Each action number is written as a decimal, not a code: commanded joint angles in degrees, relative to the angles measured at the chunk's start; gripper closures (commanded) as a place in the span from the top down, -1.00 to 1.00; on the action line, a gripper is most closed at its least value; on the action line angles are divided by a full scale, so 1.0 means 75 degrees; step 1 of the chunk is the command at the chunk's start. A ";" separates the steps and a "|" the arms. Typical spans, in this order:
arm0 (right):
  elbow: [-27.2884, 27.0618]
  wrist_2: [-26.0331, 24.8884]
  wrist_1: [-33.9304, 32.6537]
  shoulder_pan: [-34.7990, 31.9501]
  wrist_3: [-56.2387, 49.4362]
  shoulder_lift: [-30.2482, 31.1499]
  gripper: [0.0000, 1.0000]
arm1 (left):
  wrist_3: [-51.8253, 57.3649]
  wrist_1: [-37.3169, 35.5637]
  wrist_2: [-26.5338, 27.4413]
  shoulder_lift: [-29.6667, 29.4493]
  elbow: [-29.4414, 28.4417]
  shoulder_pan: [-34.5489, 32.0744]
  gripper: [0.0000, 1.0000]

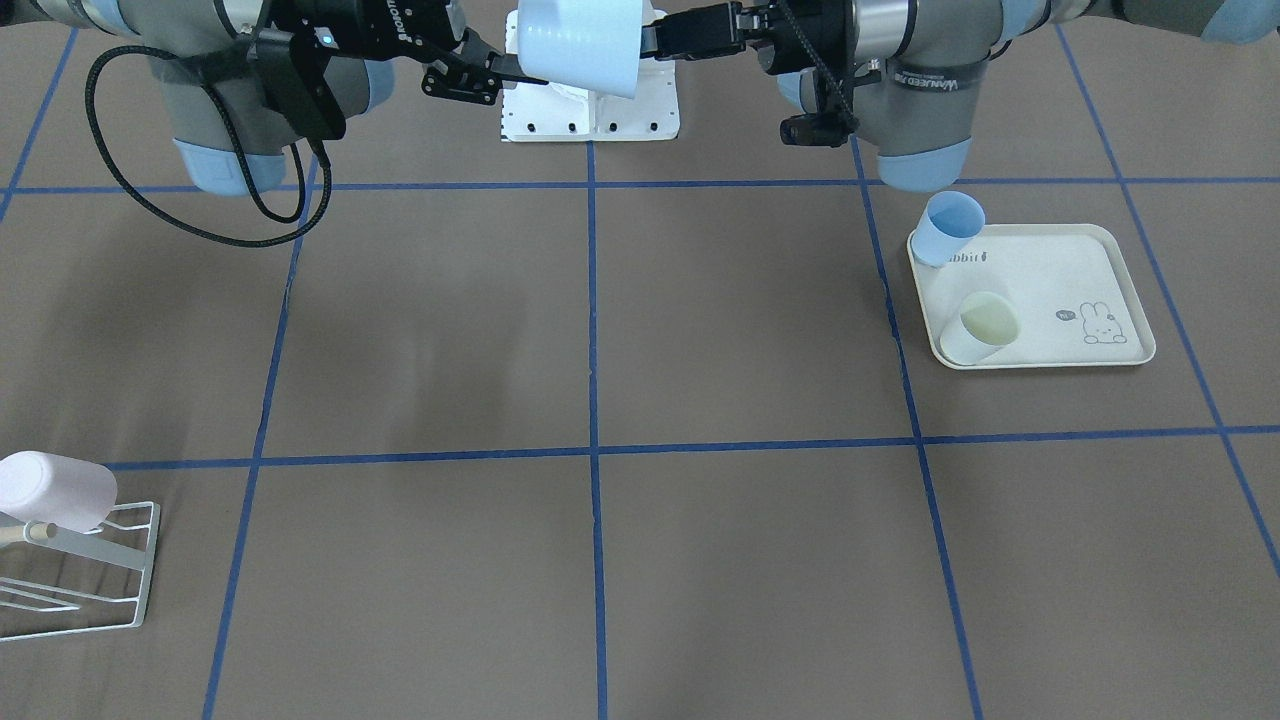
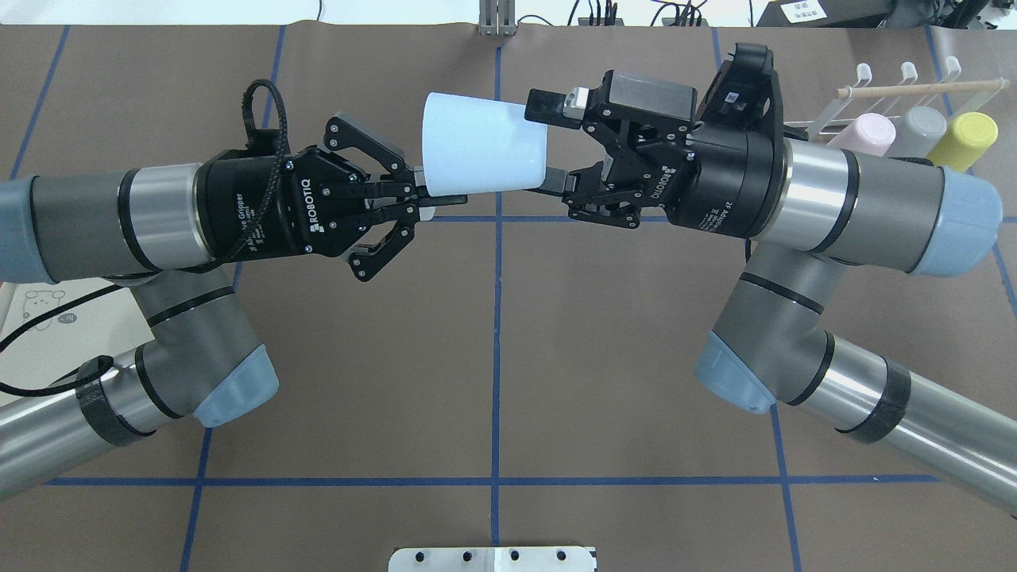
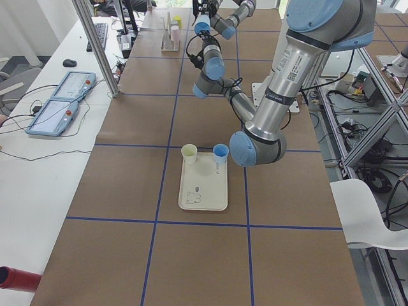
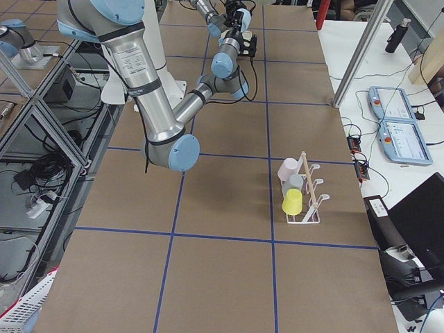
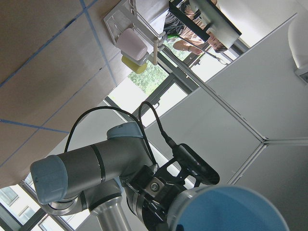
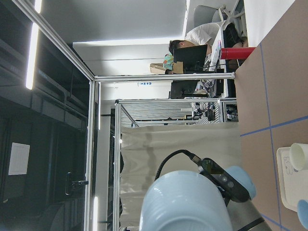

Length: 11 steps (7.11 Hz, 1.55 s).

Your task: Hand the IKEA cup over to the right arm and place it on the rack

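Since the handover looked half done, the IKEA cup [image 2: 485, 147] hung on its side above the tabletop [image 2: 620, 357] btwn both arms, well apart from the rack [image 4: 311, 198]. The left hand [image 2: 425, 201] pinched the rim wall w/ narrow fingers, prob. to leave the base end free. The right hand [image 2: 552, 143] was spread wide either side of that base; couldn't tell if its pads pressed. The rack carried a pink cup [image 2: 862, 133], grey cup [image 2: 922, 129] and yellow cup [image 2: 971, 137]. The tray [image 1: 1090, 270] held a blue cup [image 1: 948, 228] and a cream cup [image 1: 982, 328], both apparently empty.

Robotics lab, blue-taped grid table [image 3: 191, 255], teach pendants [image 3: 54, 115] on a side desk [image 3: 38, 191], aluminium framing [image 3: 97, 48]
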<state>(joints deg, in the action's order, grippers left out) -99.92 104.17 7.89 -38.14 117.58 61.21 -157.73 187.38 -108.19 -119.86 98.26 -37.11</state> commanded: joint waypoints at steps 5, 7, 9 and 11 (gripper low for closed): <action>0.0022 -0.0003 -0.0161 0.0081 -0.0032 0.0007 0.53 | 0.0054 0.0012 -0.0012 0.0020 0.0000 0.0049 -1.00; 0.0011 -0.0003 -0.0161 0.0069 -0.0044 0.0007 0.22 | 0.0112 0.0023 -0.0047 0.0032 0.0000 0.0049 -1.00; -0.0001 0.0009 -0.0161 0.0058 -0.0033 0.0007 -0.09 | 0.0581 0.0000 -0.0059 0.0055 0.0035 0.0061 -0.31; -0.0024 0.0009 -0.0138 0.0046 -0.0033 0.0018 -0.13 | 0.0546 0.0000 -0.0071 0.0149 0.0129 0.0049 1.00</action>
<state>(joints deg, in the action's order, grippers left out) -99.97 104.24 6.76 -37.76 117.33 61.28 -153.69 187.37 -108.65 -119.16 98.87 -36.71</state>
